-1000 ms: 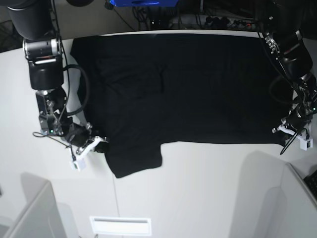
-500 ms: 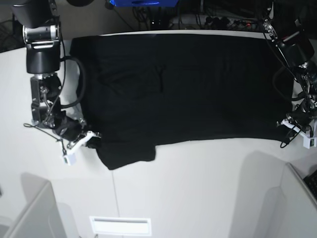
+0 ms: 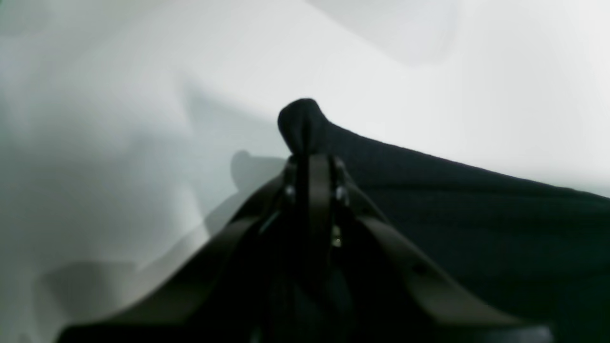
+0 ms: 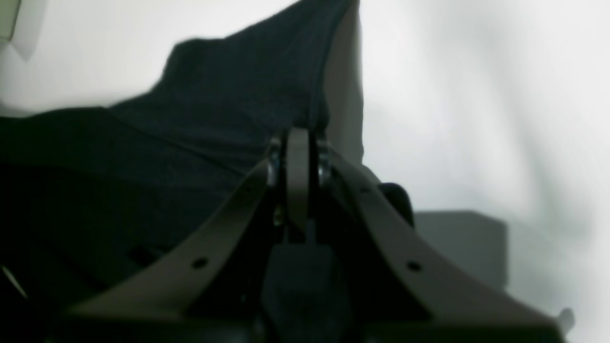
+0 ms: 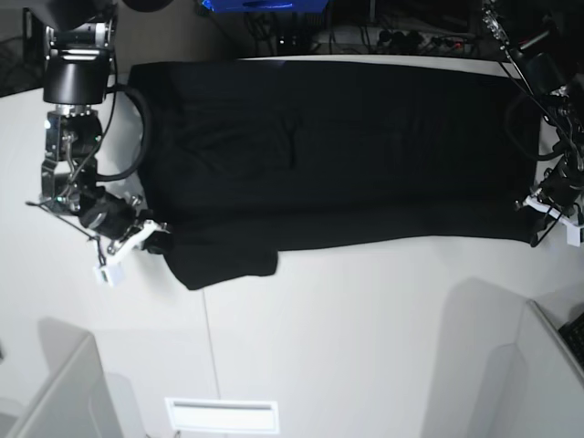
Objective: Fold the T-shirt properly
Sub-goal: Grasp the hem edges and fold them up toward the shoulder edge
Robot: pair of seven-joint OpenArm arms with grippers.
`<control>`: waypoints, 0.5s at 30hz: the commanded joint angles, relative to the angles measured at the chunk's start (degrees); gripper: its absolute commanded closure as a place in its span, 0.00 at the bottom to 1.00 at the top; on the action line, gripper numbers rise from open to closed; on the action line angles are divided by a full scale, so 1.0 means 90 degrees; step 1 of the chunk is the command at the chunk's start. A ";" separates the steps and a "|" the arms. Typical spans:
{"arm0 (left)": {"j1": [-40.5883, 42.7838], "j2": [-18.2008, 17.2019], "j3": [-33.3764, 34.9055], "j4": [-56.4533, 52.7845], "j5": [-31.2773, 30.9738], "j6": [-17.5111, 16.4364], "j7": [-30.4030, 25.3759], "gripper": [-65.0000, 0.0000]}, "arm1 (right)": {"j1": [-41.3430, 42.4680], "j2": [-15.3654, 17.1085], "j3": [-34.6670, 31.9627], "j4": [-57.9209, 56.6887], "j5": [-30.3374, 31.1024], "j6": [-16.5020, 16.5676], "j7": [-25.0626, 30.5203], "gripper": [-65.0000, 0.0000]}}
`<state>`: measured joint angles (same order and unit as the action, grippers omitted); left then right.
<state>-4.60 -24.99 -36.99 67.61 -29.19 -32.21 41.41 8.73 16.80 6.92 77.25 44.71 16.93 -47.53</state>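
A large black T-shirt (image 5: 338, 155) of soft, matte knit cloth lies spread wide across the far half of a smooth white table (image 5: 365, 338), plain side up, with faint creases and one short sleeve jutting toward the near edge at the base view's left. The right gripper (image 5: 155, 239) is clamped on the shirt's near corner beside that sleeve, and the left gripper (image 5: 537, 217) is pinched closed on the opposite near corner, a small nub of fabric poking past its tips. The shirt's near edge runs almost straight between them, and the table in front of it is bare and open.

Overhead base view; wrist views close, low.
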 commanded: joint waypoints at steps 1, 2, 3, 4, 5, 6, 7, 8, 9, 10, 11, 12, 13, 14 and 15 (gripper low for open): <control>-0.0080 -0.0168 -0.0046 0.0268 -0.0112 -0.0021 -0.0142 1.00 | 0.0099 0.0092 0.0125 0.0212 0.0048 0.0019 0.0021 1.00; -0.0070 -0.0168 -0.0046 0.0365 -0.0112 -0.0021 -0.0122 1.00 | 0.0051 0.0092 0.0174 0.0300 0.0048 0.0019 -0.0057 1.00; -0.0070 -0.0168 -0.0046 0.0404 -0.0112 -0.0021 -0.0064 1.00 | 0.0011 0.0092 0.0223 0.0359 0.0048 0.0019 -0.0126 1.00; -0.0070 -0.0168 -0.0056 0.0453 -0.0112 -0.0021 0.0093 1.00 | -0.0037 0.0092 0.0272 0.0418 0.0048 0.0019 -0.0175 1.00; -0.0070 -0.0168 -0.0114 0.0492 -0.0112 -0.0021 0.0220 1.00 | -0.0096 0.0092 0.0320 0.0496 0.0048 0.0019 -0.0223 1.00; -0.0070 -0.0158 -0.0261 0.0551 -0.0112 -0.0021 0.0317 1.00 | -0.0164 0.0082 0.0369 0.0564 0.0068 0.0019 -0.0272 1.00; -0.0070 -0.0148 -0.0388 0.0619 -0.0112 -0.0031 0.0386 1.00 | -0.0223 0.0082 0.0408 0.0642 0.0078 0.0019 -0.0311 1.00; -0.0070 -0.0139 -0.0486 0.0707 -0.0112 -0.0031 0.0444 1.00 | -0.0301 0.0082 0.0447 0.0740 0.0078 0.0019 -0.0350 1.00; -0.0060 -0.0139 -0.0554 0.0785 -0.0112 -0.0031 0.0513 1.00 | -0.0389 0.0082 0.0506 0.0847 0.0078 0.0019 -0.0360 1.00; -0.0021 -0.0139 -0.0573 0.0844 -0.0112 -0.0031 0.0552 1.00 | -0.0448 0.0082 0.0545 0.0925 0.0078 0.0019 -0.0399 1.00; 0.0008 -0.0139 -0.0564 0.0922 -0.0112 -0.0031 0.0581 1.00 | -0.0496 0.0082 0.0594 0.0984 0.0078 0.0019 -0.0438 1.00; 0.0018 -0.0139 -0.0554 0.1059 -0.0112 -0.0031 0.0610 1.00 | -0.0555 0.0073 0.0643 0.1072 0.0087 0.0019 -0.0487 1.00; 0.0047 -0.0139 -0.0554 0.1137 -0.0112 -0.0031 0.0649 1.00 | -0.0594 0.0073 0.0701 0.1140 0.0087 0.0019 -0.0565 1.00; 0.0116 -0.0139 -0.0564 0.1205 -0.0112 -0.0031 0.0679 1.00 | -0.0663 0.0073 0.0770 0.1209 0.0087 0.0019 -0.0643 1.00; 0.0155 -0.0139 -0.0573 0.1293 -0.0112 -0.0031 0.0698 1.00 | -0.0721 0.0034 0.0828 0.1287 0.0087 0.0019 -0.0731 1.00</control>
<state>-2.66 -24.73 -41.67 78.24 -30.06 -32.86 48.90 1.39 16.16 13.80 87.79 45.34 16.95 -55.16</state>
